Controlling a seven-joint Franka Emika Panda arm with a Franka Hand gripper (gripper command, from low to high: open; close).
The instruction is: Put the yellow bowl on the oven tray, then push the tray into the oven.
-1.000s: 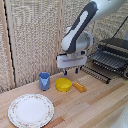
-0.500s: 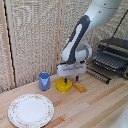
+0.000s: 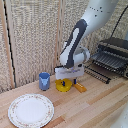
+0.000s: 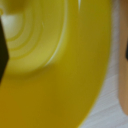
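A: Arm [image 3: 75, 47] had dropped over the last second, hadn't it?

B: Yes; the tool [image 3: 68, 80] sat right at the yellow dish [image 3: 63, 86] on the surface [image 3: 95, 107], the dish filling the wrist view.

A: Gripping it?

B: Not yet. The baking sheet [image 3: 112, 61] waited well apart, so lifting probably came next.

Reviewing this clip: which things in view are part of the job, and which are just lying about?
Part of the job:
- yellow dish
- baking sheet
- oven
- claw, low over the dish

Lying about:
- blue cup
- white plate with a patterned rim
- orange-yellow block, beside the dish
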